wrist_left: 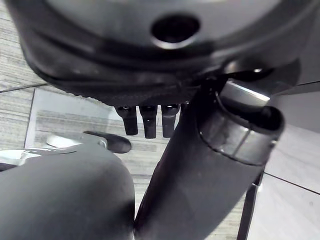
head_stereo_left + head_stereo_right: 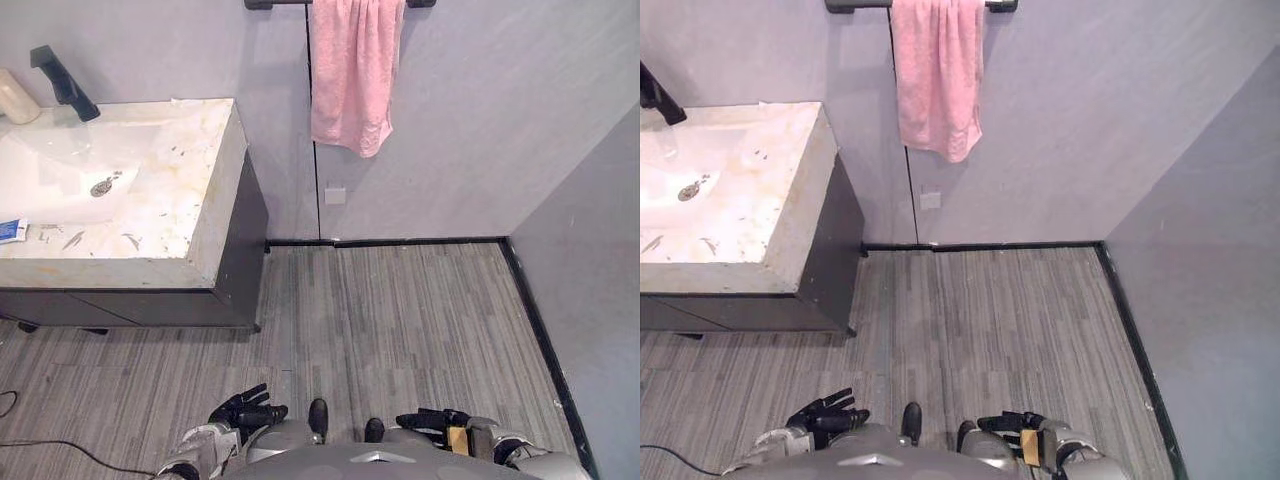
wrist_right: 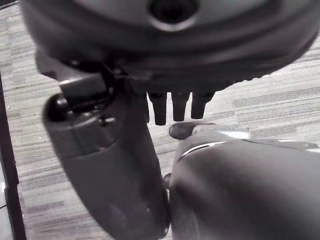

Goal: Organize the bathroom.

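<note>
A pink towel (image 2: 352, 70) hangs from a black bar (image 2: 270, 4) on the grey wall ahead. To the left stands a marble vanity top (image 2: 205, 190) with a white basin (image 2: 60, 170) and a black tap (image 2: 65, 85). A blue-and-white tube (image 2: 12, 230) lies on the vanity's front left part. A pale bottle (image 2: 15, 97) stands beside the tap. My left hand (image 2: 245, 408) and right hand (image 2: 430, 420) hang low over the floor, both open and holding nothing. Their straight fingers (image 1: 145, 120) (image 3: 172, 107) show in the wrist views.
A dark cabinet (image 2: 240, 250) sits under the vanity. Grey plank floor (image 2: 400, 320) stretches between it and the side wall (image 2: 600, 300) on the right, edged by a black skirting (image 2: 400, 242). A small white socket plate (image 2: 335, 195) sits low on the wall.
</note>
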You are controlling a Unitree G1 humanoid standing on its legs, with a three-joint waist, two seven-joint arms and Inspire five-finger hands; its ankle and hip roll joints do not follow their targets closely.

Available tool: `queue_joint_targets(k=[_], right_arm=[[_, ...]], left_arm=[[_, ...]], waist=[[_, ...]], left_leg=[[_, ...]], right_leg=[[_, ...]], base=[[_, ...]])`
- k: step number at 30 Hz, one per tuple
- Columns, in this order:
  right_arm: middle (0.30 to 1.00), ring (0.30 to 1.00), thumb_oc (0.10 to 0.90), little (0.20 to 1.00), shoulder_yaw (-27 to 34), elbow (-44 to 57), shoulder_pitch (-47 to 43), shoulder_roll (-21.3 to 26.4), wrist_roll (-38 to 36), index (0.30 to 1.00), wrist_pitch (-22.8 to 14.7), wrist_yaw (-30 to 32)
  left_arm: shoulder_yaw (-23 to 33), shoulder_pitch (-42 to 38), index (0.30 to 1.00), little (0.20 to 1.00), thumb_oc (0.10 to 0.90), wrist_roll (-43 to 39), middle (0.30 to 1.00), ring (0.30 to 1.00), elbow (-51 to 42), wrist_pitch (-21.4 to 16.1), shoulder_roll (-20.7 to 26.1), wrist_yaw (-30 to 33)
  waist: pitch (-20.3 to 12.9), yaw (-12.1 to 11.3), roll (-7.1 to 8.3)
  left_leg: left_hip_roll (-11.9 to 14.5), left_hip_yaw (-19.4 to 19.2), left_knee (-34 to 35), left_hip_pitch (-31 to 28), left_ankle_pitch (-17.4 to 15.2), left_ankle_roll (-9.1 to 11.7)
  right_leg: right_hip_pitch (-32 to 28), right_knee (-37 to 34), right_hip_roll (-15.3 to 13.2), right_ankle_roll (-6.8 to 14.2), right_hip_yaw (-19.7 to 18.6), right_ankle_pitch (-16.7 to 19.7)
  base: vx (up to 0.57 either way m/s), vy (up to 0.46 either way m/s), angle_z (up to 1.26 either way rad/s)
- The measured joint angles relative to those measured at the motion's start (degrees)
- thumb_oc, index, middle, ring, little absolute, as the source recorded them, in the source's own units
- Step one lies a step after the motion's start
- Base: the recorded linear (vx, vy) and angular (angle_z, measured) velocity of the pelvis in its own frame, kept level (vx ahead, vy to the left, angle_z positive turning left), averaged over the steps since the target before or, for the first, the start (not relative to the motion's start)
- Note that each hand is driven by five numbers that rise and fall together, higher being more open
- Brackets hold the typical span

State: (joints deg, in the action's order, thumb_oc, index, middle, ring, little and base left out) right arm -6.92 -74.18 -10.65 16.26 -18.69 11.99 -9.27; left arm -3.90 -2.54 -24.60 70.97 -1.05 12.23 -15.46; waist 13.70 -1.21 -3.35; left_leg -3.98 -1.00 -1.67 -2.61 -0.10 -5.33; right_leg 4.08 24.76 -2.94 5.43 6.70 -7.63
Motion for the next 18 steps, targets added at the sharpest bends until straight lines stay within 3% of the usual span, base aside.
queue_joint_targets(k=[1, 2, 3, 4, 5, 6, 7, 8, 9, 10, 11, 12, 13, 14, 15, 16, 17, 18], right_arm=[[0.9, 0.9, 0.8, 0.9, 0.1, 1.6, -0.7, 0.2, -0.6, 0.9, -0.6, -0.6], [0.9, 0.9, 0.8, 0.9, 0.8, 5.5, -0.7, 1.0, -2.8, 0.9, -2.0, -2.9], [0.9, 0.9, 0.8, 0.9, 0.8, 5.5, -0.7, 1.0, -2.8, 0.9, -2.0, -2.9], [0.9, 0.9, 0.8, 0.9, 1.1, 7.8, -1.6, 1.2, -3.6, 0.9, -2.9, -4.2], [0.9, 0.9, 0.8, 0.9, 1.2, 8.0, -2.0, 1.3, -3.6, 0.9, -3.0, -4.1], [0.9, 0.9, 0.8, 0.9, 1.5, 7.4, -1.4, 1.4, -3.6, 0.9, -3.1, -3.8], [0.9, 0.9, 0.8, 0.9, 2.3, 6.5, -2.2, 1.1, -3.5, 0.9, -3.6, -2.8], [0.9, 0.9, 0.8, 0.9, 2.3, 6.5, -2.2, 1.1, -3.5, 0.9, -3.6, -2.8], [0.9, 0.9, 0.8, 0.9, 5.4, 6.6, -2.9, 1.8, -3.6, 0.9, -4.8, -2.8], [0.9, 0.9, 0.8, 0.9, 6.0, 6.5, -3.0, 1.9, -3.6, 0.9, -4.8, -3.2], [0.9, 0.9, 0.8, 0.9, 6.4, 6.4, -3.0, 1.2, -3.6, 0.9, -4.8, -3.2], [0.9, 0.9, 0.8, 0.9, 6.4, 6.4, -3.0, 1.2, -3.6, 0.9, -4.8, -3.2], [0.9, 0.9, 0.8, 0.9, 6.3, 5.4, -3.0, 0.3, -3.6, 0.9, -4.8, -3.1], [0.9, 0.9, 0.8, 0.9, 5.9, 4.2, -3.2, 0.5, -2.9, 0.9, -3.5, -2.7], [0.9, 0.9, 0.8, 0.9, 5.9, 4.2, -3.2, 0.5, -2.9, 0.9, -3.5, -2.7], [0.9, 0.9, 0.8, 0.9, 5.4, 4.1, -3.7, 1.2, -2.6, 0.9, -3.2, -2.7], [0.9, 0.9, 0.8, 0.9, 4.7, 4.1, -4.0, 1.2, -2.6, 0.9, -3.2, -2.7], [0.9, 0.9, 0.8, 0.9, 4.6, 4.1, -4.2, 1.6, -2.6, 0.9, -3.2, -2.6]], left_arm=[[0.0, 0.1, 0.9, 0.9, 0.8, 0.0, 0.9, 0.9, 0.0, -0.1, 0.9, 0.0], [-1.6, -0.9, 0.9, 0.9, 0.8, -0.6, 0.9, 0.9, -0.3, -0.2, 2.6, 0.0], [-1.6, -0.9, 0.9, 0.9, 0.8, -0.6, 0.9, 0.9, -0.3, -0.2, 2.6, 0.0], [-2.6, -2.0, 0.9, 0.9, 0.8, -0.6, 0.9, 0.9, -0.4, -0.1, 3.5, 0.1], [-3.2, -2.8, 0.9, 0.9, 0.8, -0.2, 0.9, 0.9, -0.5, 0.1, 3.7, 1.0], [-3.7, -4.5, 0.9, 0.9, 0.8, -0.2, 0.9, 0.9, 0.2, 0.3, 3.4, 1.4], [-4.8, -5.7, 0.9, 0.9, 0.8, -0.6, 0.9, 0.9, -0.5, 0.1, 3.8, 0.9], [-4.8, -5.7, 0.9, 0.9, 0.8, -0.6, 0.9, 0.9, -0.5, 0.1, 3.8, 0.9], [-2.4, -5.2, 0.9, 0.9, 0.8, -3.4, 0.9, 0.9, -1.6, 0.0, 3.6, 0.6], [-0.9, -3.3, 0.9, 0.9, 0.8, -4.5, 0.9, 0.9, -3.2, -0.8, 2.9, 0.9], [0.0, -1.6, 0.9, 0.9, 0.8, -4.5, 0.9, 0.9, -3.6, -1.5, 2.1, 1.2], [0.0, -1.6, 0.9, 0.9, 0.8, -4.5, 0.9, 0.9, -3.6, -1.5, 2.1, 1.2], [0.3, -0.2, 0.9, 0.9, 0.8, -4.3, 0.9, 0.9, -3.3, -1.6, 2.0, 1.4], [-1.0, 0.8, 0.9, 0.9, 0.8, -4.2, 0.9, 0.9, -3.5, -1.3, 1.5, 1.5], [-1.0, 0.8, 0.9, 0.9, 0.8, -4.2, 0.9, 0.9, -3.5, -1.3, 1.5, 1.5], [-2.0, 0.6, 0.9, 0.9, 0.8, -4.3, 0.9, 0.9, -3.1, -0.9, 2.0, 1.3], [-2.0, -0.1, 0.9, 0.9, 0.8, -4.3, 0.9, 0.9, -2.4, -0.3, 2.8, 1.3], [-2.3, -1.4, 0.9, 0.9, 0.8, -4.2, 0.9, 0.9, -0.5, 0.2, 3.0, 1.3]], waist=[[0.5, 0.6, 0.87], [2.7, 1.8, 2.52], [2.7, 1.8, 2.52], [3.8, 2.8, 2.89], [3.9, 3.5, 3.01], [4.0, 3.3, 3.04], [5.6, 4.0, 4.43], [5.6, 4.0, 4.43], [9.6, 4.6, 3.37], [10.2, 4.2, 3.08], [10.2, 4.3, 2.47], [10.2, 4.3, 2.47], [10.2, 4.6, 1.67], [8.9, 4.3, -0.38], [8.9, 4.3, -0.38], [9.0, 4.5, -1.12], [9.6, 4.4, -0.22], [9.7, 4.3, -0.61]], left_leg=[[-1.1, -0.9, -1.0, 0.1, -0.4, -0.9], [-3.0, -0.9, -5.9, 1.4, -3.1, -1.7], [-3.0, -0.9, -5.9, 1.4, -3.1, -1.7], [-3.6, -0.8, -9.1, 3.5, -4.6, -1.8], [-3.8, -0.8, -9.2, 4.4, -5.3, -0.2], [-4.2, -1.1, -8.1, 5.9, -6.7, 2.8], [-6.4, -0.3, -11.5, 8.0, -8.3, 1.5], [-6.4, -0.3, -11.5, 8.0, -8.3, 1.5], [-6.5, -0.5, -17.7, 9.0, -9.5, -1.4], [-6.4, 0.0, -21.0, 9.1, -11.9, -0.6], [-6.5, 1.1, -21.9, 8.9, -13.4, 0.4], [-6.5, 1.1, -21.9, 8.9, -13.4, 0.4], [-6.1, 3.6, -20.7, 6.6, -13.8, 0.5], [-3.6, 5.1, -16.8, 5.0, -12.6, 1.1], [-3.6, 5.1, -16.8, 5.0, -12.6, 1.1], [-2.3, 6.1, -15.1, 4.4, -10.6, 1.9], [-2.0, 5.5, -16.6, 4.9, -10.1, 2.6], [-1.1, 4.3, -18.3, 5.6, -9.1, 4.3]], right_leg=[[5.9, 11.6, -2.3, -0.2, 1.0, 1.1], [15.7, 26.2, -5.6, -0.6, -1.1, 1.7], [15.7, 26.2, -5.6, -0.6, -1.1, 1.7], [20.6, 23.9, -6.7, -0.3, -2.5, 1.6], [21.2, 10.9, -8.0, 0.8, -2.3, 2.3], [19.9, -11.2, -9.0, 2.5, -3.8, 4.8], [17.9, -29.9, -11.9, 4.5, -9.6, 7.0], [17.9, -29.9, -11.9, 4.5, -9.6, 7.0], [16.8, -27.5, -11.7, 1.7, -12.3, 10.1], [16.7, -21.2, -10.5, 0.0, -13.2, 11.5], [15.9, -14.7, -8.7, -0.1, -13.0, 12.1], [15.9, -14.7, -8.7, -0.1, -13.0, 12.1], [13.3, -9.2, -6.0, -1.1, -12.0, 11.5], [11.3, -9.9, -3.6, -3.8, -9.4, 9.8], [11.3, -9.9, -3.6, -3.8, -9.4, 9.8], [11.4, -9.9, -2.2, -4.6, -6.7, 9.2], [11.2, -9.8, -1.6, -6.3, -6.2, 8.1], [10.4, -8.3, -2.4, -5.5, -4.7, 7.9]], base=[[0.15, -0.027, -0.42], [0.13, -0.088, -0.18], [0.21, -0.181, 0.04], [0.19, -0.17, 0.22], [0.34, -0.249, 0.45], [0.31, -0.192, 0.81], [0.25, -0.138, 0.68], [0.31, -0.208, 0.8], [0.45, -0.355, 0.39], [0.53, -0.444, 0.54], [0.32, -0.294, 0.18], [0.16, -0.163, 0.45], [0.14, -0.17, 0.55], [0.14, -0.17, 0.55], [0.15, -0.203, 0.49], [0.15, -0.164, 0.36], [0.22, -0.241, 0.54], [0.13, -0.134, 0.3]])
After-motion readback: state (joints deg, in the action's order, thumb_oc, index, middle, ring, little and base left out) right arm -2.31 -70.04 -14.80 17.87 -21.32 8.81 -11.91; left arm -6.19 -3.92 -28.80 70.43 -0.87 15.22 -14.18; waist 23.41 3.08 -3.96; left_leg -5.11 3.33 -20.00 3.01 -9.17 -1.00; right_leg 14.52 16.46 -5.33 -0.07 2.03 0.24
